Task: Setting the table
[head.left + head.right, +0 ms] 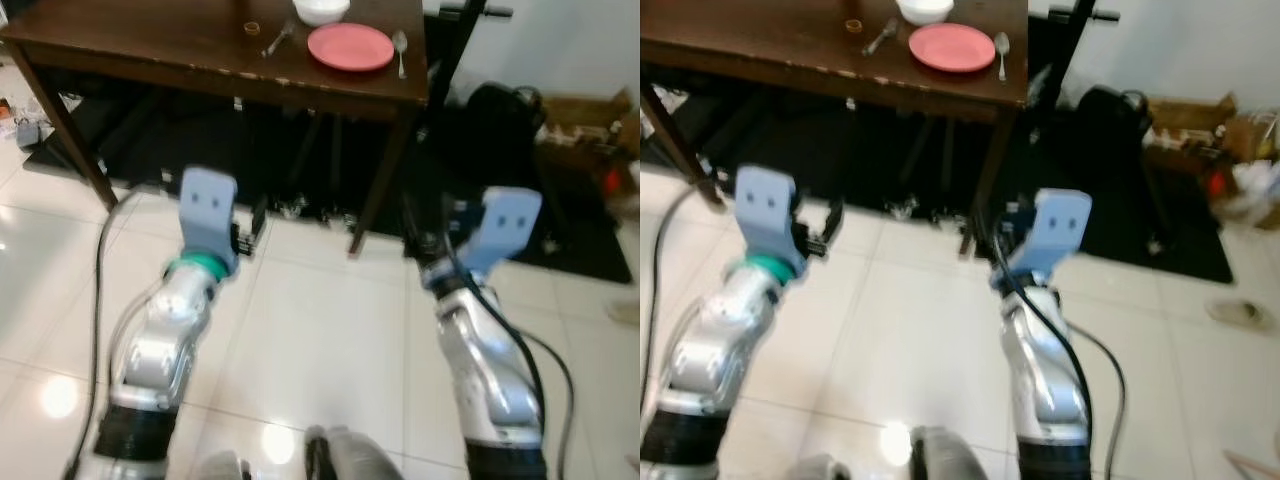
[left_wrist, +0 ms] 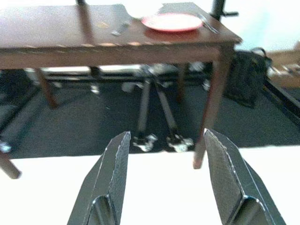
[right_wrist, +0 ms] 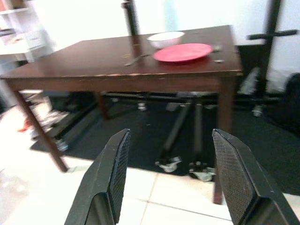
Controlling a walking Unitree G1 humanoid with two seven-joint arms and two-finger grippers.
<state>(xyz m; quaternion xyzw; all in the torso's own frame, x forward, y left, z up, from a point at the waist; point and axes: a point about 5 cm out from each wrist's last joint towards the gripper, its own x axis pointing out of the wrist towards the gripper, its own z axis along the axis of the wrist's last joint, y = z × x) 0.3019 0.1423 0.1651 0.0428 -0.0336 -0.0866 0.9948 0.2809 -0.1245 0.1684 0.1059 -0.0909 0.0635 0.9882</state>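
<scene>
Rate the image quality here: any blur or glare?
Eye views: soft motion blur, ceiling-light glare spots on the floor tiles. Left wrist view: blurred, floor blown out white. Right wrist view: sharper, red plate and dark table readable, bright wall washed out.

1. A black bag [image 1: 505, 125] sits on the dark mat [image 1: 590, 250] right of the table.
2. Cardboard boxes [image 1: 1185, 120] stand by the wall behind it.
3. Wheeled stand legs [image 2: 157, 117] rest under the table.
4. A slipper [image 1: 1238, 314] lies on the white tile floor [image 1: 320, 330].
</scene>
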